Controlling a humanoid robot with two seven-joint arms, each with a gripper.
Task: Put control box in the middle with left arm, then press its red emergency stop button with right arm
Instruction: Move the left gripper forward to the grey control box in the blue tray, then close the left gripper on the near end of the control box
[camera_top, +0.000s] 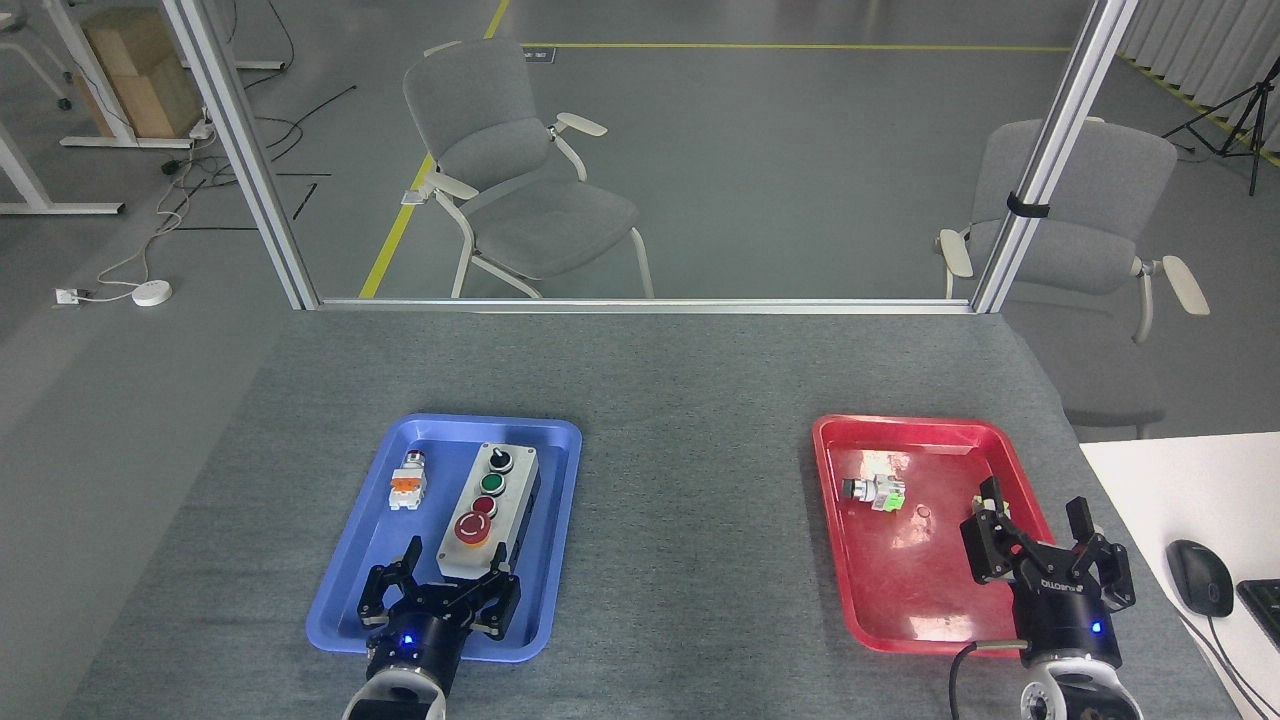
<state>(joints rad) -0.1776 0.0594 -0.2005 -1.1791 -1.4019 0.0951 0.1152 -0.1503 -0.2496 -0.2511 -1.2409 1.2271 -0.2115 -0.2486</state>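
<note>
The control box (490, 510), light-grey face on a black base, lies lengthwise in the blue tray (360, 590). Its red emergency stop button (472, 528) sits nearest me, behind it a small red button, a green button and a black knob. My left gripper (452, 562) is open at the box's near end, one finger on each side of that end, not closed on it. The middle (690, 520) is a bare strip of dark-grey cloth between the two trays. My right gripper (1032, 517) stands open over the near right part of the red tray (900, 600).
A white-and-orange switch part (407, 481) lies in the blue tray left of the box. A green-and-silver part (874, 491) lies in the red tray. A white desk with a black mouse (1198, 577) adjoins the table's right edge. An aluminium frame (640, 305) borders the far edge.
</note>
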